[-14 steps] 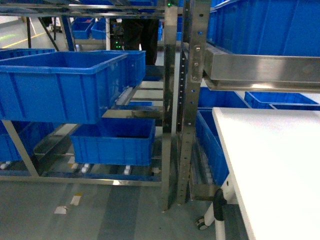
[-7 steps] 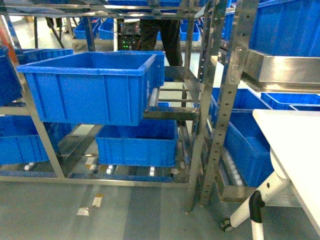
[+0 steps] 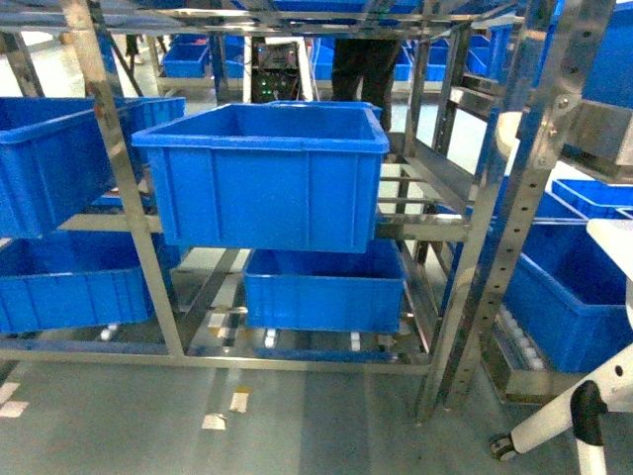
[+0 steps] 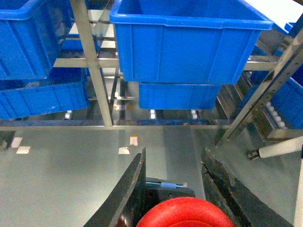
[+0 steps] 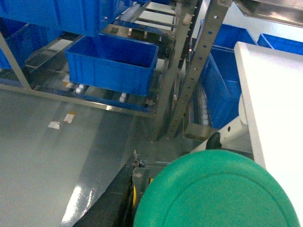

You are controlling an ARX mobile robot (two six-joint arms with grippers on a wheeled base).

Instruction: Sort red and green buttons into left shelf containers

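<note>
Left gripper (image 4: 173,189): clenched on red button (image 4: 182,215).
Right gripper (image 5: 142,189): grasping green button (image 5: 215,191) (fingers mostly hidden).
Large blue bins (image 3: 267,173): far, on steel shelf (image 3: 134,213), left of white table (image 5: 274,104).

— How's the light?
— Bright, even, from overhead. The steel rack posts (image 3: 117,168) glare white and the grey floor (image 4: 71,179) carries a soft sheen.
— Sharpness?
— The head view is slightly soft. Both wrist views blur up close: the red cap (image 4: 184,218) and the green cap (image 5: 215,191) are out of focus.
</note>
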